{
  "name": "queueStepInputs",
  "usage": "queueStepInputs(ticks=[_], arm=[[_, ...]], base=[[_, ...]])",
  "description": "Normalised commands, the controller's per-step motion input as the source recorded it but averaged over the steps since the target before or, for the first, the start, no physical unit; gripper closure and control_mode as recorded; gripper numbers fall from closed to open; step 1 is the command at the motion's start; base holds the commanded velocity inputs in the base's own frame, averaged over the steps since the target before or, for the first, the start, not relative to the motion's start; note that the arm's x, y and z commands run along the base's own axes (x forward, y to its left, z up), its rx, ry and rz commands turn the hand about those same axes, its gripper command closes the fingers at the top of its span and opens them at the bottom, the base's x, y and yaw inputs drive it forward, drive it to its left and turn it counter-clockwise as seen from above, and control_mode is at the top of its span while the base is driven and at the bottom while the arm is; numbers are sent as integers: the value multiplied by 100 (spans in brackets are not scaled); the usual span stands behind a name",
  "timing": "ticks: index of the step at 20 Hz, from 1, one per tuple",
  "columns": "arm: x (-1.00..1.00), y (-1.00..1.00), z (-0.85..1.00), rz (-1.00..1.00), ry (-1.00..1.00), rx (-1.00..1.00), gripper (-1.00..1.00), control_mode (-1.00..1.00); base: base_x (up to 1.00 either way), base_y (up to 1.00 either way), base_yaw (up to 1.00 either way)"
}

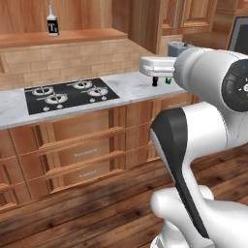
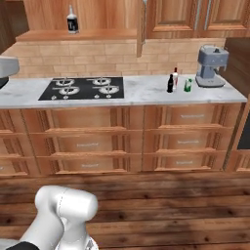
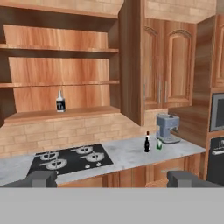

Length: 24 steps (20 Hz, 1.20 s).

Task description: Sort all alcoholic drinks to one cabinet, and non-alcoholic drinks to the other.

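Note:
The squat "T" bottle (image 3: 60, 102) (image 2: 72, 23) (image 1: 52, 23) stands alone on the bottom shelf of the open left cabinet (image 3: 83, 113). The right cabinet (image 3: 168, 70) (image 2: 180, 17) has both doors closed. On the counter beside the stove stand the small black bottle (image 2: 170, 84) (image 3: 147, 143), the slim white red-capped bottle (image 2: 175, 78) and the green carton (image 2: 187, 85) (image 3: 159, 144). My gripper (image 3: 113, 178) is open and holds nothing. It hangs well back from the counter, facing the cabinets.
A black four-burner stove (image 2: 83, 88) lies in the grey counter (image 2: 146, 95). A grey coffee machine (image 2: 211, 66) stands right of the drinks. A built-in oven (image 3: 216, 131) fills the far right. The open cabinet's door (image 3: 131, 61) juts out edge-on between the cabinets.

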Motion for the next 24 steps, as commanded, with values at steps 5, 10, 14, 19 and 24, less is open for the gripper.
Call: queueStepInputs(ticks=[5,10,14,19,24], arm=[[0,0,0,0,0,0,-100,100],[0,0,0,0,0,0,-100,100],[0,0,0,0,0,0,-100,100],[0,0,0,0,0,0,-100,100],[0,0,0,0,0,0,-100,100]], base=[[-57,-81,-11],[-6,-92,-5],[-10,-90,-15],[-2,-66,-43],[3,-37,-57]])
